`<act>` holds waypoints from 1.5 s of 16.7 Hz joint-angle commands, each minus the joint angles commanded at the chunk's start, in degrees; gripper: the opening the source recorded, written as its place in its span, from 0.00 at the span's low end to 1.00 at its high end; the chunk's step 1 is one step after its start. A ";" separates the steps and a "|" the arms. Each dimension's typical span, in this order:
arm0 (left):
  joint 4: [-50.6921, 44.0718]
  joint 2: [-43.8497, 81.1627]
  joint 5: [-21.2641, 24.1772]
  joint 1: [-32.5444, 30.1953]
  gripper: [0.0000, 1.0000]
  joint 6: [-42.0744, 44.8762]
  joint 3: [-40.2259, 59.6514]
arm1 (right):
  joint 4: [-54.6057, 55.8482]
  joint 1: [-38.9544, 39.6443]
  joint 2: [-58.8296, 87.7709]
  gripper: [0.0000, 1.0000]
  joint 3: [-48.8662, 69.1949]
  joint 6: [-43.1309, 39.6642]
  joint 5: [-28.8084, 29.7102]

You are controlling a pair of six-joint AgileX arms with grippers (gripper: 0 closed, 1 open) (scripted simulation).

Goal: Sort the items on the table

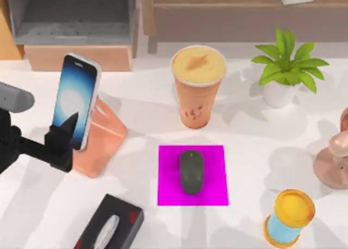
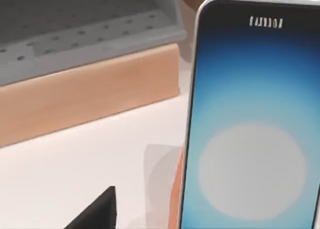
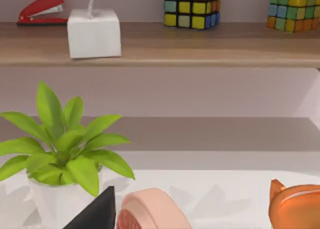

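The white counter [image 1: 136, 124] carried an orange cup [image 1: 198, 88] upright at centre, no readable label. The phone [image 1: 77, 99] stood upright on a stand [image 1: 103, 137], the left gripper [image 1: 69, 130] touching it, grip unclear. The mouse [image 1: 191, 171] lay lengthwise on a magenta mat [image 1: 168, 194]

The white table [image 1: 136, 118] carries a coffee cup [image 1: 198, 86], a magenta mat [image 1: 192, 175], a peach stand [image 1: 100, 140], a potted plant [image 1: 285, 69] and a black tissue box [image 1: 111, 227].
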 joint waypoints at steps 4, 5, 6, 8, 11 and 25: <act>-1.19 -13.44 -2.71 3.53 1.00 -1.86 -6.26 | 0.00 0.00 0.00 1.00 0.00 0.00 0.00; -1.56 -17.45 -3.49 4.54 1.00 -2.41 -8.05 | 0.00 0.00 0.00 1.00 0.00 0.00 0.00; -1.93 -21.62 -4.30 5.58 1.00 -2.97 -9.85 | 0.00 0.00 0.00 1.00 0.00 0.00 0.00; -2.58 -29.85 -5.91 7.65 1.00 -4.01 -13.33 | 0.00 0.00 0.00 1.00 0.00 0.00 0.00; -3.19 -39.75 -7.99 10.29 1.00 -5.20 -17.55 | 0.00 0.00 0.00 1.00 0.00 0.00 0.00; -3.39 -44.69 -9.24 11.88 1.00 -5.84 -19.89 | 6.69 8.37 8.88 1.00 4.40 0.37 5.25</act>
